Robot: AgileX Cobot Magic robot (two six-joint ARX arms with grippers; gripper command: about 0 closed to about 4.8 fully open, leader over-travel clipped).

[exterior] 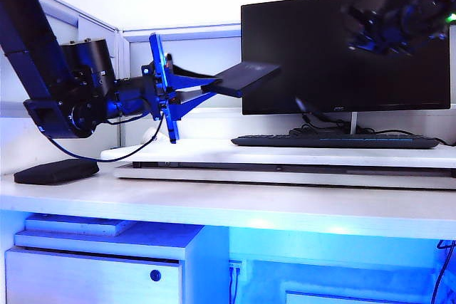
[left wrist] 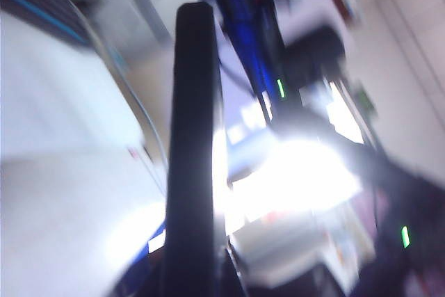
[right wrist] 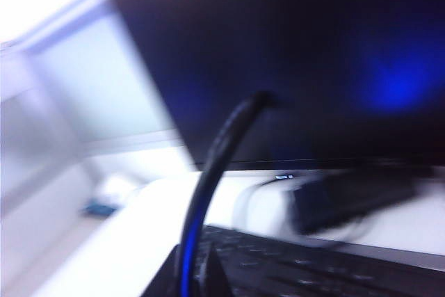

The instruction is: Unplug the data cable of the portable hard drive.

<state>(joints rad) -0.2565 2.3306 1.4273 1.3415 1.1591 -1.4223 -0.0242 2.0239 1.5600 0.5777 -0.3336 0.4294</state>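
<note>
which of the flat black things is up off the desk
The hard drive, held in the air by the left gripper in front of the monitor. The keyboard and the black pouch both lie flat on the desk.

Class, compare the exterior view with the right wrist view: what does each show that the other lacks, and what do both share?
Exterior only: the left gripper holding the hard drive up in the air, the right gripper raised before the monitor, and a black pouch on the desk.
Right wrist only: the cable seen close, rising from the shut right gripper, its free end blurred.
Both: the monitor and the keyboard.
</note>
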